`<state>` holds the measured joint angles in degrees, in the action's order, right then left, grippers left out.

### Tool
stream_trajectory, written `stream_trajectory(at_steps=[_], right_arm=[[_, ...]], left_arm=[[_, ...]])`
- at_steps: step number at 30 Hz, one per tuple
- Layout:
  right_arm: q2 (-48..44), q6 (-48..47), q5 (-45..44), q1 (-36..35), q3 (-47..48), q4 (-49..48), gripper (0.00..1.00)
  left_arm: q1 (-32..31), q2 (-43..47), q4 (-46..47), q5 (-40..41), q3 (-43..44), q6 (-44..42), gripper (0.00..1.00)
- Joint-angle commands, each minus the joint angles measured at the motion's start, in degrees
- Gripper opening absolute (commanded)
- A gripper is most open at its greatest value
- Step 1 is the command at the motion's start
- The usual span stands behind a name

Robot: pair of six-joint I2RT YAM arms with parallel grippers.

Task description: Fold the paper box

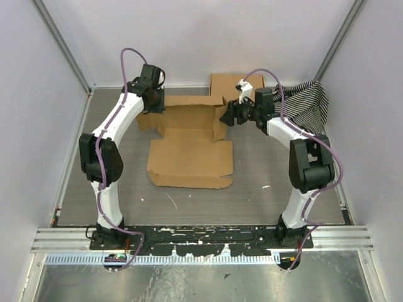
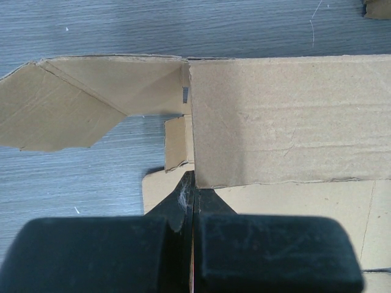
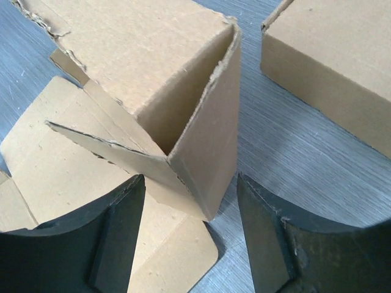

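Observation:
The paper box point(image 1: 189, 160) is brown die-cut cardboard, its lid panel lying flat toward me and its back walls partly raised. My left gripper point(image 1: 153, 106) is at the box's back left corner. In the left wrist view it point(image 2: 192, 183) is shut on a thin cardboard edge, next to the raised wall point(image 2: 281, 122) and a loose side flap point(image 2: 73, 104). My right gripper point(image 1: 225, 117) is at the box's back right corner. In the right wrist view it point(image 3: 192, 201) is open, its fingers point(image 3: 116, 226) either side of the folded corner point(image 3: 201, 146) without touching it.
A second ready-made flat brown box point(image 1: 227, 85) lies behind the paper box, also in the right wrist view point(image 3: 330, 61). A black-and-white striped cloth point(image 1: 308, 104) lies at the back right. Grey walls close in the table on three sides.

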<state>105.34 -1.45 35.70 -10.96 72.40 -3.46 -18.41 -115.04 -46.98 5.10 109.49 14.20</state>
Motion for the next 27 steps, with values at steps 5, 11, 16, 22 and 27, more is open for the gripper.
stream_trajectory(at_steps=[5,11,16,22,27], right_arm=[[-2.0,-1.6,-6.1,-4.7,0.2,-7.2,0.64],[-0.8,-1.6,-13.5,-7.0,0.2,-8.8,0.62],[0.1,-1.2,-17.8,-8.5,-0.1,-10.9,0.59],[2.0,0.5,-22.3,-9.6,0.0,-12.7,0.43],[2.8,1.2,-24.1,-10.3,-0.3,-12.6,0.27]], left_arm=[[-0.1,0.1,-2.9,-2.2,2.0,0.3,0.00],[-0.1,-0.1,-2.7,-2.8,2.1,0.2,0.00],[0.0,0.0,-2.4,-3.4,1.8,0.2,0.00],[-0.1,0.1,-2.2,-3.3,1.6,0.2,0.00],[0.0,0.1,-2.7,-2.4,2.2,0.1,0.00]])
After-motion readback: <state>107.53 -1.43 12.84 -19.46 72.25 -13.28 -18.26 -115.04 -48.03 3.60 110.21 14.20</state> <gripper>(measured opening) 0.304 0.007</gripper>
